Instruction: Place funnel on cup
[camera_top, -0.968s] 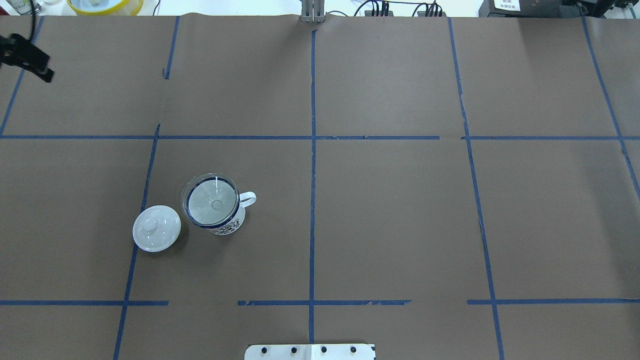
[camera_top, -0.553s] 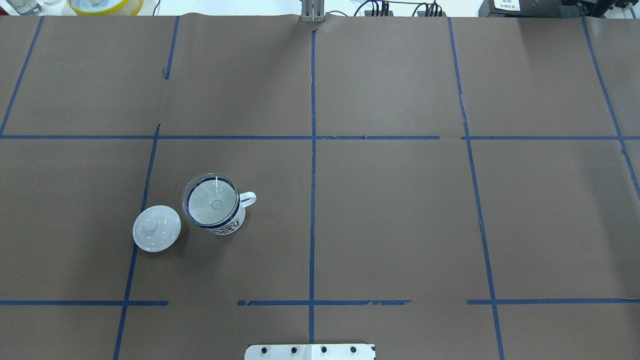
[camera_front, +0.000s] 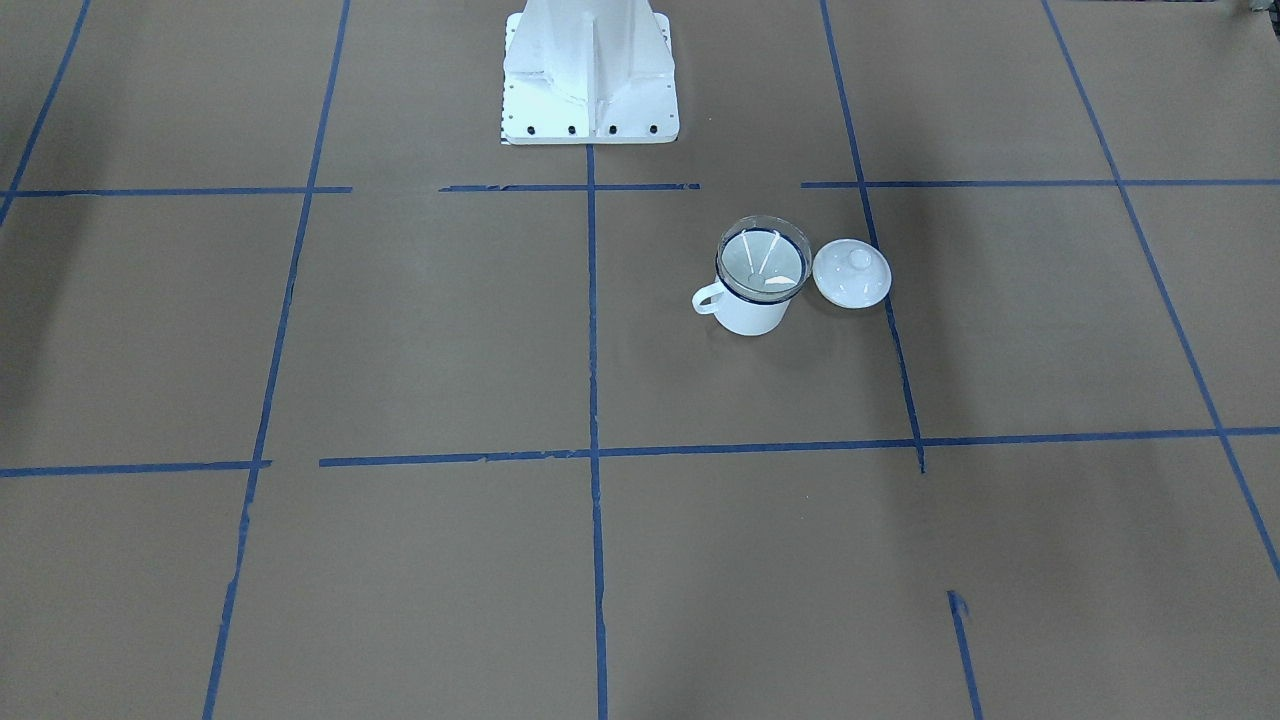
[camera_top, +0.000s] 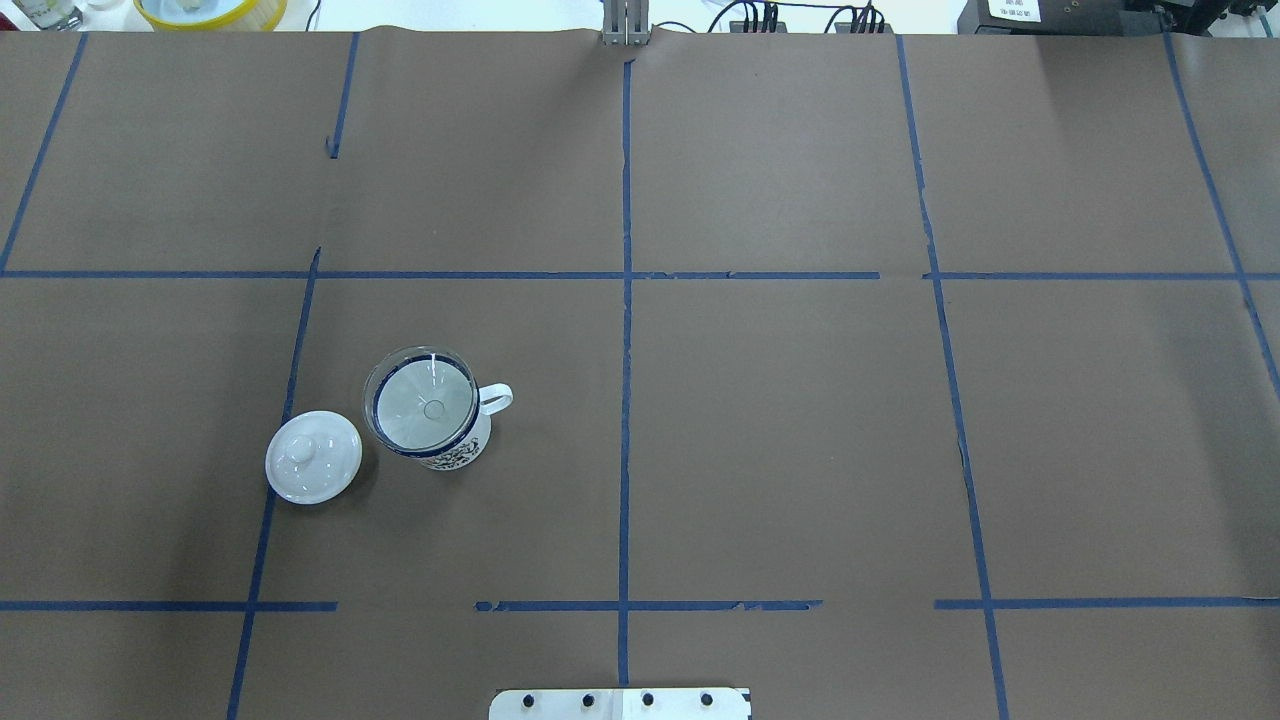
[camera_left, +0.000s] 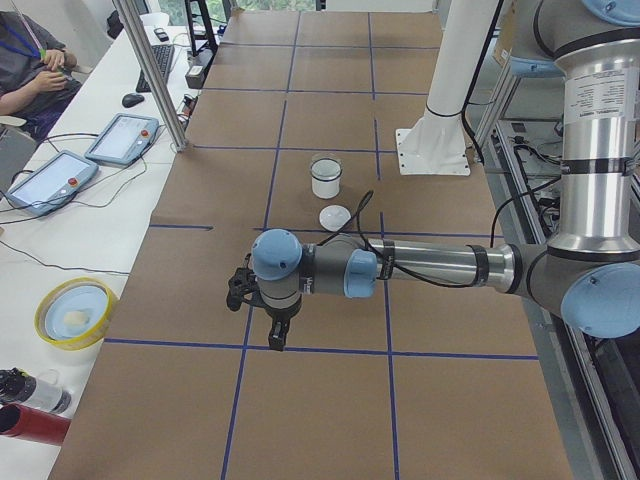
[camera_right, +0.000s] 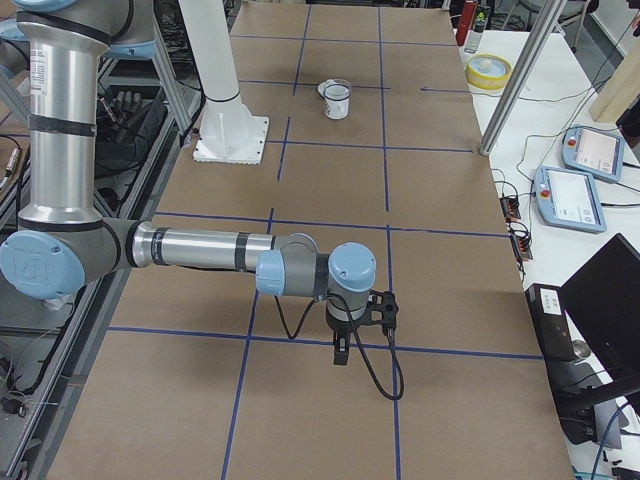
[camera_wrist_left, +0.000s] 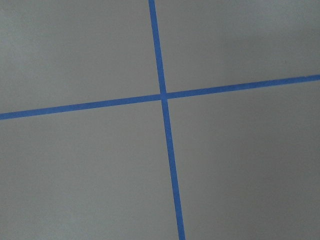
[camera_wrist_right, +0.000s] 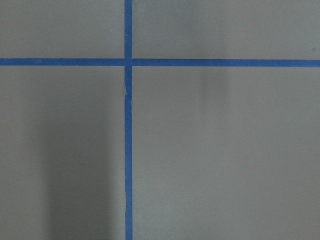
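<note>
The clear funnel (camera_top: 425, 405) sits mouth-up in the white cup (camera_top: 458, 452) with the dark blue rim; the cup's handle points to the right in the overhead view. Both also show in the front-facing view, funnel (camera_front: 763, 258) in cup (camera_front: 750, 315). My left gripper (camera_left: 275, 335) shows only in the exterior left view, far from the cup (camera_left: 326, 180) and pointing down at the table; I cannot tell whether it is open or shut. My right gripper (camera_right: 340, 352) shows only in the exterior right view, far from the cup (camera_right: 337, 100); its state cannot be told either.
A round white knobbed lid (camera_top: 313, 457) lies on the brown paper just left of the cup. The robot's white base (camera_front: 588, 70) stands at the table's near edge. A yellow-rimmed bowl (camera_top: 210, 10) sits beyond the far edge. Both wrist views show only paper and blue tape.
The left gripper, seen at the overhead view's top-left edge a second ago, has left that view. The cup, funnel and lid have not moved.
</note>
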